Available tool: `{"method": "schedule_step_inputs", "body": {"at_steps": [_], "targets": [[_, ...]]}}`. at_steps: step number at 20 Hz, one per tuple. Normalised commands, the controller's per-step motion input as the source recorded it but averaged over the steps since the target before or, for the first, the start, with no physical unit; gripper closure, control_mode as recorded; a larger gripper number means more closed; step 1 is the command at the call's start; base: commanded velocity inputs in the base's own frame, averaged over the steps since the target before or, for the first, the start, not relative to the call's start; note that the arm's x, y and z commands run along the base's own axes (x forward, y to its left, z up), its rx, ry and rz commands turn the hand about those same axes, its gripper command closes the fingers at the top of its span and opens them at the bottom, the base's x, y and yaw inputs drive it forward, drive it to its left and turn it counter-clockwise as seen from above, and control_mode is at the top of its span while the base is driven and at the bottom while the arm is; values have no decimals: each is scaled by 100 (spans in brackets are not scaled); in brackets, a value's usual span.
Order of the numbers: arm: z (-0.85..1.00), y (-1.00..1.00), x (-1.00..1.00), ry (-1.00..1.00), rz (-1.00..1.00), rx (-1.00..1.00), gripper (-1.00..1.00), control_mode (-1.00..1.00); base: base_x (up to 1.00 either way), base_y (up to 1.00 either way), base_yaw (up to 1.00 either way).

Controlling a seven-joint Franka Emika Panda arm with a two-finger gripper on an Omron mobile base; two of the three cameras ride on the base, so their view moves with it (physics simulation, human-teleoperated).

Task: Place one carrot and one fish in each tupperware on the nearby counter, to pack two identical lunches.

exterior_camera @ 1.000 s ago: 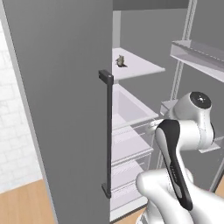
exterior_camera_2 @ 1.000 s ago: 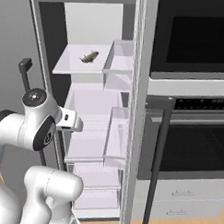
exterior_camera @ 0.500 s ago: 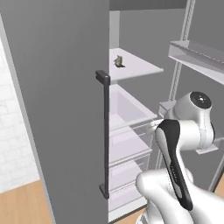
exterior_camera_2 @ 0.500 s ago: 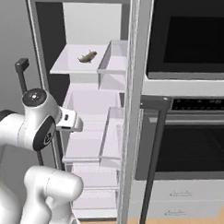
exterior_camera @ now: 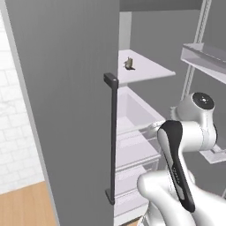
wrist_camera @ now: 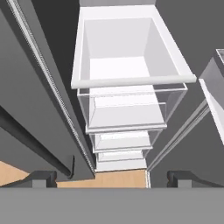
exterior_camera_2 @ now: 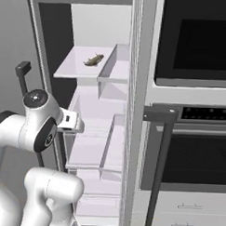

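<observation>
A fish (exterior_camera_2: 93, 61) lies alone on the upper white shelf (exterior_camera: 150, 73) inside the open fridge, above stacked clear drawers (wrist_camera: 127, 105), with the grey fridge door (exterior_camera: 66, 97) and its dark handle (exterior_camera: 112, 137) beside the arm, whose jaws stand wide apart, holding nothing, facing the drawers.

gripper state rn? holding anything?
Gripper: open, holding nothing; its tips point down over the fridge drawers.
</observation>
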Motion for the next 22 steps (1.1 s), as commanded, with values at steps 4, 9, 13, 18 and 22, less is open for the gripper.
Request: {"method": "schedule_step_inputs", "body": {"at_steps": [4, 9, 13, 18, 22], "targets": [[-1, -5, 15, 0, 4, 0, -100, -100, 17, -7, 6], [0, -15, 25, -3, 4, 3, -100, -100, 0, 0, 0], [47, -1, 13, -15, 0, 2, -100, -100, 0, 0, 0], [63, 2, 49, -16, -1, 3, -100, -100, 0, 0, 0], [66, 4, 43, -7, -5, 6, -100, -100, 0, 0, 0]]}}
